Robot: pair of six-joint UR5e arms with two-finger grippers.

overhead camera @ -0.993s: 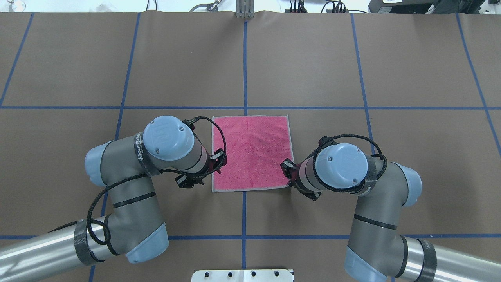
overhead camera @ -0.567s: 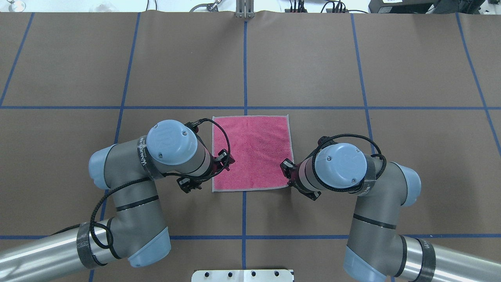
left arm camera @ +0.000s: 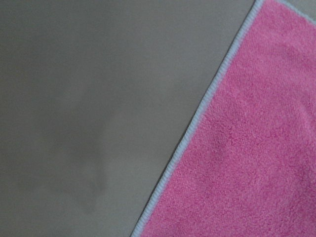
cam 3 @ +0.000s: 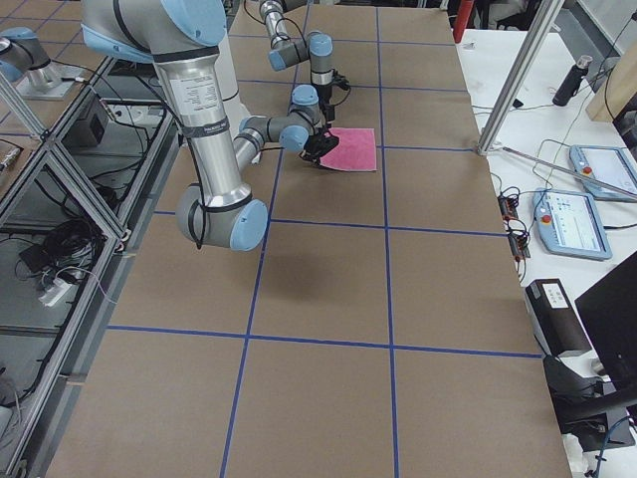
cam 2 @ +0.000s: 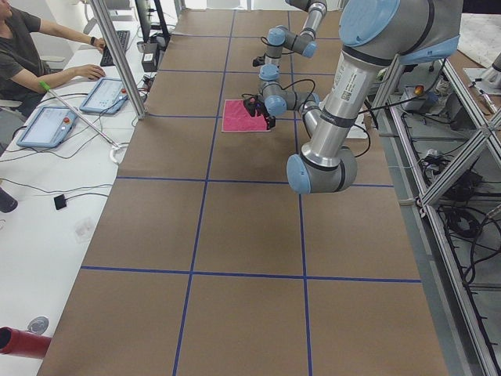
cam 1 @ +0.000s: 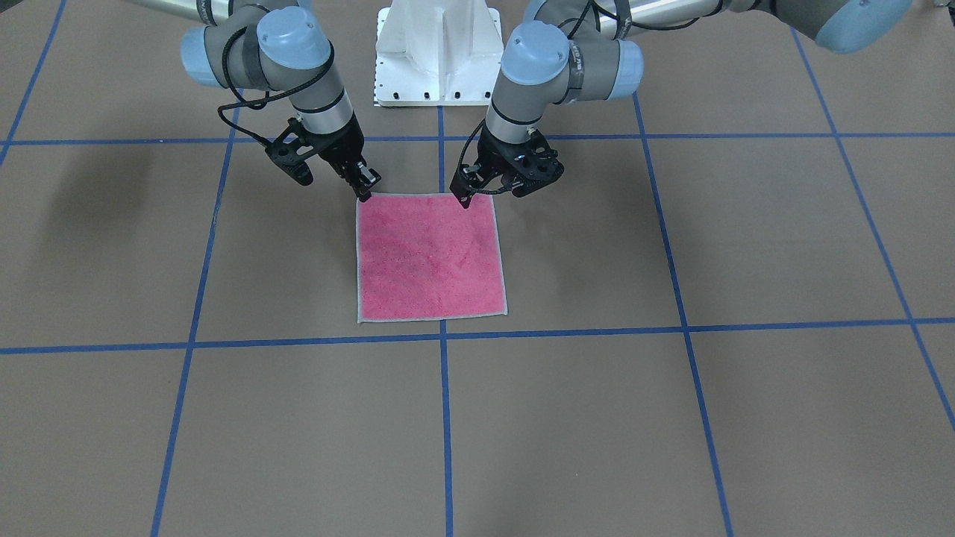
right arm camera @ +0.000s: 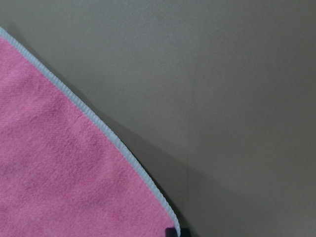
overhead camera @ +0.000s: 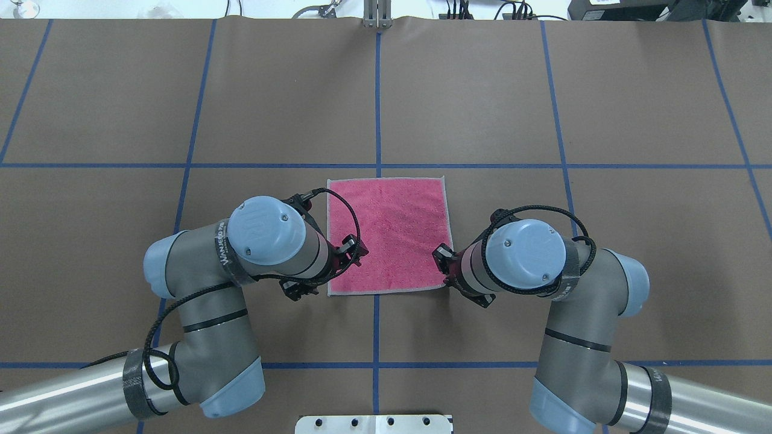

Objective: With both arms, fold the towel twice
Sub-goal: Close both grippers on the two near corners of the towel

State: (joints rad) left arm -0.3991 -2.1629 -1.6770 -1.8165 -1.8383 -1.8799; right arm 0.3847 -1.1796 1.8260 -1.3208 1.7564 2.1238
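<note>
The towel (cam 1: 429, 257) lies flat and pink face up on the brown table, also seen as the towel (overhead camera: 389, 229). My right gripper (cam 1: 364, 194) stands on its near right corner, and the right wrist view shows a dark fingertip (right arm camera: 174, 232) where the light edge of the towel (right arm camera: 49, 173) ends; it looks shut on that corner. My left gripper (cam 1: 463, 200) hangs over the near edge, inboard of the near left corner. The left wrist view shows only the towel (left arm camera: 256, 148) and bare table, no fingers, so it appears open.
Blue tape lines (overhead camera: 377, 108) grid the brown table cover. The white pedestal base (cam 1: 439, 52) stands behind the towel on the robot's side. A person sits at a side desk (cam 2: 47, 125) with tablets beyond the table's far edge.
The left arm has barely moved, but its gripper has opened wider. The right arm and the towel have stayed put.
</note>
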